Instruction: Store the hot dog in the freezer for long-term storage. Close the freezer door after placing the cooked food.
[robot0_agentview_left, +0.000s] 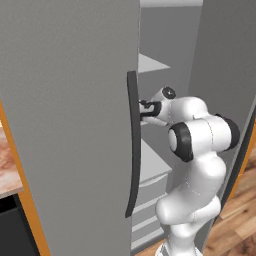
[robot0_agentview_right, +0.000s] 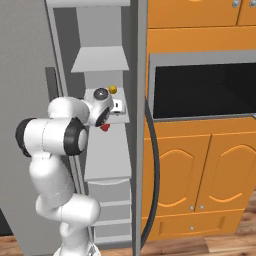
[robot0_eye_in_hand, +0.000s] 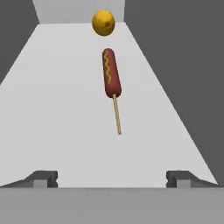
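The tool (robot0_eye_in_hand: 111, 179) stands wide open and holds nothing; in the hand view its two dark tips rise far apart at the bottom, with bare white shelf (robot0_eye_in_hand: 61, 109) between them. The hot dog (robot0_eye_in_hand: 110, 72) lies flat on that shelf inside the freezer (robot0_agentview_right: 102, 60), straight ahead of the tool and clear of both tips. Its long axis runs away from the hand toward the back wall, the thin wooden stick pointing back at the tool and the sausage end nearest a yellow ball (robot0_eye_in_hand: 103, 22) farther in, close to it but apart. In the right base view the hand sits in the freezer opening at shelf height, with the freezer door (robot0_agentview_left: 65, 125) swung wide. The placing looks done, so the coming move is likely a straight pull back along that axis, then the door, whose handle (robot0_agentview_left: 133, 145) hangs just beside the arm.
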